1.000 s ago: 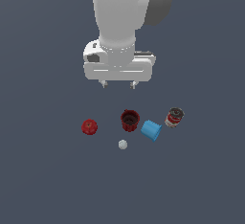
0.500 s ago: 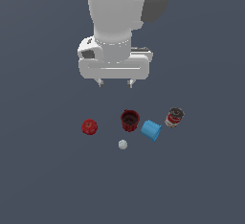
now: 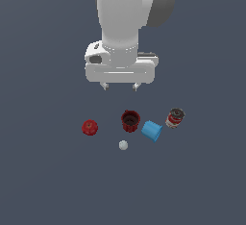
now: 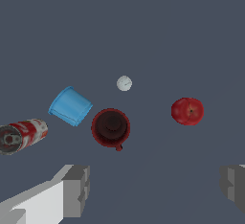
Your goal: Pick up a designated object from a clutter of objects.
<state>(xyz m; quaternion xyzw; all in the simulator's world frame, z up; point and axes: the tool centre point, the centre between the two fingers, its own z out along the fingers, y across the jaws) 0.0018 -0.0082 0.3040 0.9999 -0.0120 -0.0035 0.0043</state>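
Your hand [image 3: 120, 86] hangs wide open and empty above the counter [image 3: 48, 181]; the small red-and-white cylindrical can [image 3: 175, 118] stands untouched, so the whole pickup remains.

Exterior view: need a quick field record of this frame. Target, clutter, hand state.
target: red-white can, standing upright, farthest to the exterior view's right
beside target: light blue cup, on its side
centre: dark red cup, upright, opening up
exterior view's left: red tomato, apart from the rest
nearest camera: white ball
hand: open, above the clutter, holding nothing
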